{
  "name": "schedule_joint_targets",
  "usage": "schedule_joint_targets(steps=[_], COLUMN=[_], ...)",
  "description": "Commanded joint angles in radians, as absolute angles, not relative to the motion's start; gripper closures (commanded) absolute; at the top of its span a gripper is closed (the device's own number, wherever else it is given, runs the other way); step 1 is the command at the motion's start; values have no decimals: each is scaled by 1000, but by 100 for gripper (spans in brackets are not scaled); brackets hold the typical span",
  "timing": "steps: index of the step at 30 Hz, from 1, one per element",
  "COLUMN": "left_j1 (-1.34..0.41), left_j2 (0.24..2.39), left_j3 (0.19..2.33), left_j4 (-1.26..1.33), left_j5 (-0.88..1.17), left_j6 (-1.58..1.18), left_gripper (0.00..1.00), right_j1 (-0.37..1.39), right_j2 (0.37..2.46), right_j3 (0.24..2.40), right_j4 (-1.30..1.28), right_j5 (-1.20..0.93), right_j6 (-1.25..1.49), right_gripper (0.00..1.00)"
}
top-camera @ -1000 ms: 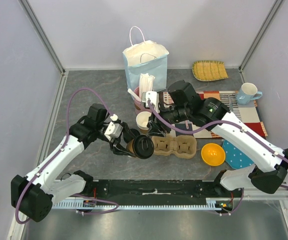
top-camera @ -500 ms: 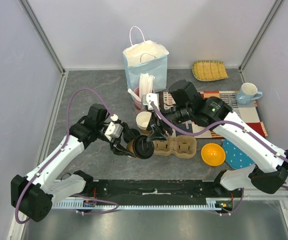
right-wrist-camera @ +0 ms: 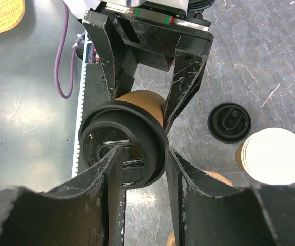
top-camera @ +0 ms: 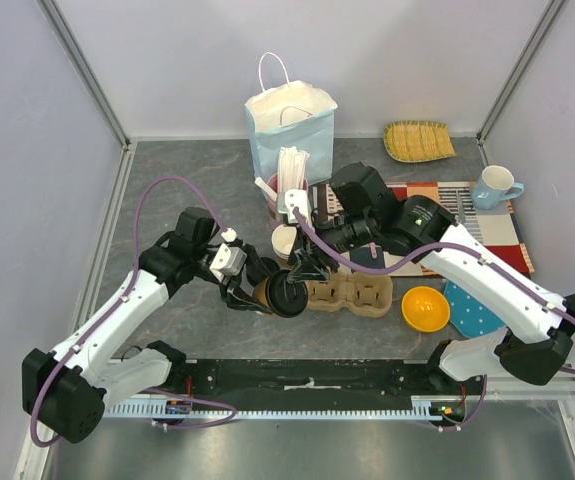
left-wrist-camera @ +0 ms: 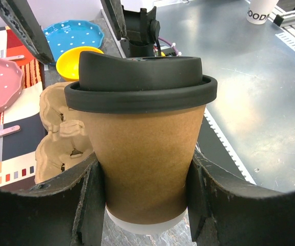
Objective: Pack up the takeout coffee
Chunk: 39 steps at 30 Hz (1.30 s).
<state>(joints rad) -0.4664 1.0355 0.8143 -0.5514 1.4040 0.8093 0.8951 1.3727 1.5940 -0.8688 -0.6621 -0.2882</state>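
The takeout coffee is a brown kraft cup with a black sip lid. It also shows in the left wrist view and in the right wrist view. My left gripper is shut on the cup's body, with a finger on each side, and holds it just left of the cardboard cup carrier. My right gripper is open and right at the lid. One of its fingers lies over the lid top and the other just outside the rim.
A lidless paper cup and a loose black lid sit behind the coffee. A white-blue paper bag stands at the back. At the right are a yellow bowl, a blue dotted plate, a striped mat and a mug.
My right gripper has barely moved and is still at the coffee's lid. The left arm and the cup have stayed in place.
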Motion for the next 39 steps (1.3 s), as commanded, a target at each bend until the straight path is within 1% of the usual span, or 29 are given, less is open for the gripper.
schedule_joint_targets(steps=[1, 7, 8, 11, 13, 18, 21, 24, 25, 30, 33, 34, 35, 37, 39], left_j1=[-465, -465, -465, -465, -465, -465, -465, -465, -465, -465, -463, -463, -463, -463, -463], left_j2=[1037, 1035, 1037, 1037, 1037, 1039, 1039, 1042, 1045, 1037, 1037, 1035, 1038, 1039, 1037], left_j3=[851, 850, 850, 850, 850, 844, 842, 842, 842, 822, 805, 799, 798, 793, 792], left_j4=[-545, -545, -545, -545, -545, -545, -545, -543, -538, -479, -419, -408, -400, -399, -403], left_j5=[1417, 1422, 1422, 1422, 1422, 1420, 1420, 1411, 1401, 1358, 1338, 1327, 1325, 1293, 1264], left_j6=[804, 804, 804, 805, 804, 804, 804, 804, 802, 753, 703, 696, 693, 699, 709], left_gripper=[51, 51, 51, 51, 51, 51, 51, 50, 49, 43, 34, 28, 25, 21, 19], right_j1=[902, 902, 902, 900, 902, 902, 902, 904, 905, 905, 905, 904, 904, 905, 904], right_j2=[1371, 1373, 1382, 1394, 1396, 1402, 1408, 1411, 1411, 1407, 1397, 1396, 1388, 1384, 1373], right_j3=[1566, 1543, 1545, 1554, 1555, 1571, 1577, 1578, 1575, 1557, 1545, 1536, 1531, 1510, 1488], right_j4=[-824, -830, -830, -833, -833, -831, -833, -833, -834, -839, -839, -839, -839, -838, -842], right_j5=[-641, -604, -600, -604, -615, -643, -660, -661, -660, -647, -621, -615, -606, -574, -555], right_j6=[-296, -313, -313, -311, -311, -308, -304, -295, -291, -281, -270, -270, -265, -256, -253], right_gripper=[54, 57, 61, 66, 68, 68, 72, 81, 85, 87, 89, 91, 92, 97, 99])
